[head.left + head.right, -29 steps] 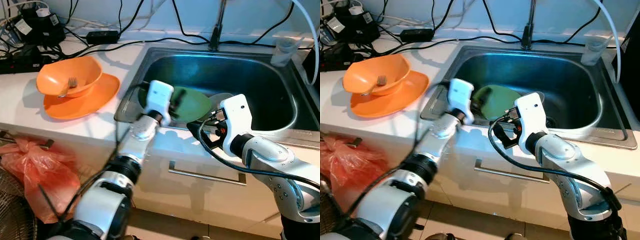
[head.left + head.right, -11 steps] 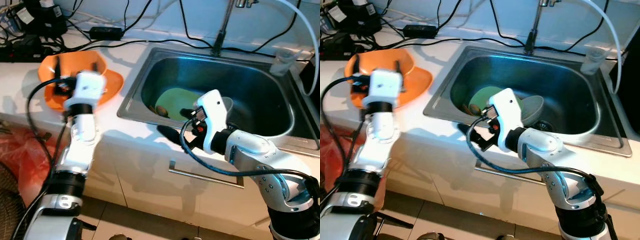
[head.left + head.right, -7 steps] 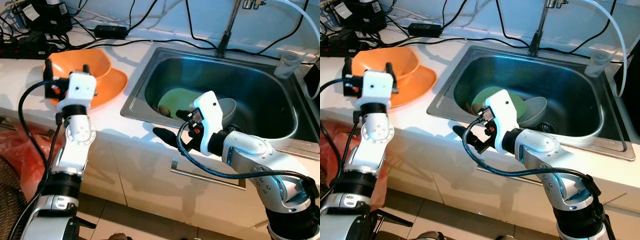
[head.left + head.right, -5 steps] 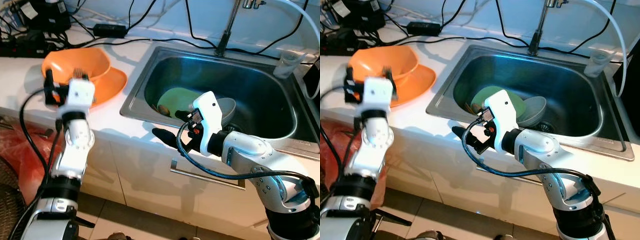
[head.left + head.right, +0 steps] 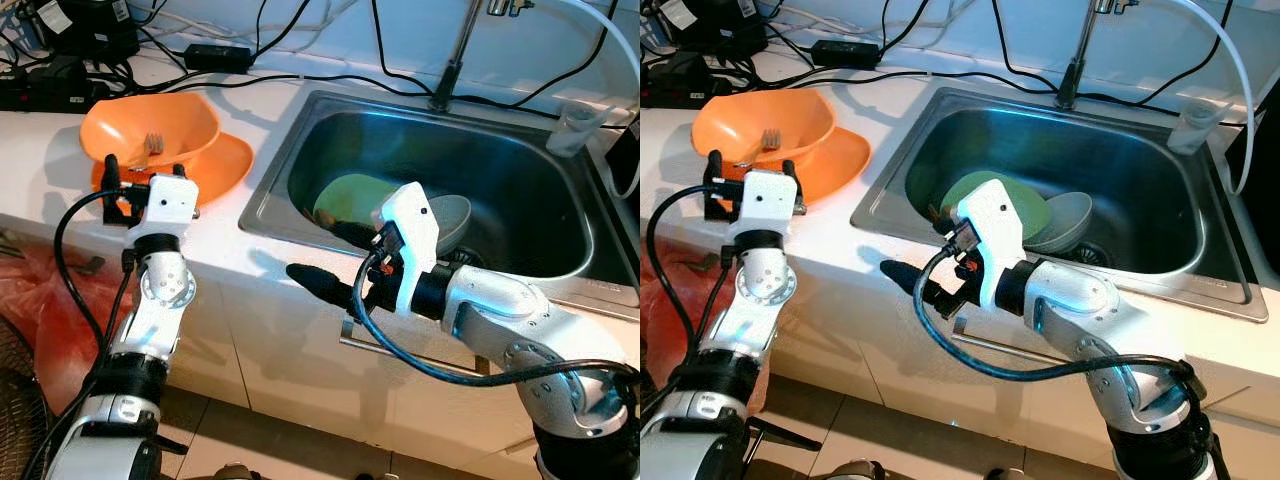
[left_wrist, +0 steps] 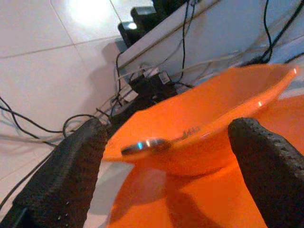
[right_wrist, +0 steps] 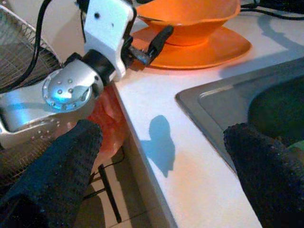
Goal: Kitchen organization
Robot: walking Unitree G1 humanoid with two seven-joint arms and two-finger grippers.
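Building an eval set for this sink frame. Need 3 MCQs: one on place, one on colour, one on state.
1. Where is the fork?
A. In the orange bowl
B. On the sink floor
C. In the right claw

2. What colour is the plate lying in the sink?
A. Orange
B. Green
C. White

3. How is the left claw?
A. Shut on the fork
B. Shut on the bowl's rim
C. Open, holding nothing

Key:
1 A: the fork rests inside the orange bowl, which sits on an orange plate on the counter.
2 B: the green plate lies in the sink next to a grey bowl.
3 C: the left claw shows its fingers spread wide in front of the orange bowl, touching nothing.
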